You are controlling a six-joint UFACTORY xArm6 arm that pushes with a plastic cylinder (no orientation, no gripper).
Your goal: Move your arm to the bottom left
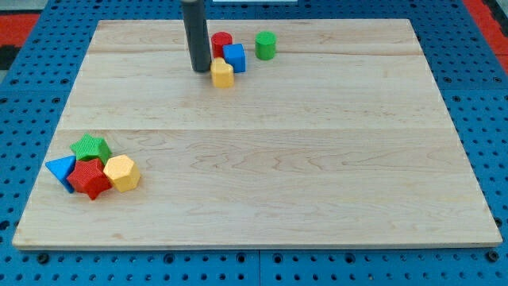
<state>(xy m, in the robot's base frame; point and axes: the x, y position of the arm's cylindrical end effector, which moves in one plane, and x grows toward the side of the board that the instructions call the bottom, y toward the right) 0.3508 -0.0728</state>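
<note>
My tip (200, 70) rests on the wooden board (262, 183) near the view's top, left of centre. It stands just left of a small yellow block (223, 73), close to it. Behind that block sit a blue cube (234, 57) and a red cylinder (221, 42), with a green cylinder (265, 45) a little to their right. At the view's bottom left lies a tight cluster: a green star (90, 148), a blue triangle (62, 169), a red star (90, 178) and a yellow hexagon (121, 172). The tip is far from this cluster.
The board lies on a blue perforated table (32, 95) that surrounds it on all sides. A red area (486, 11) shows at the view's top right corner.
</note>
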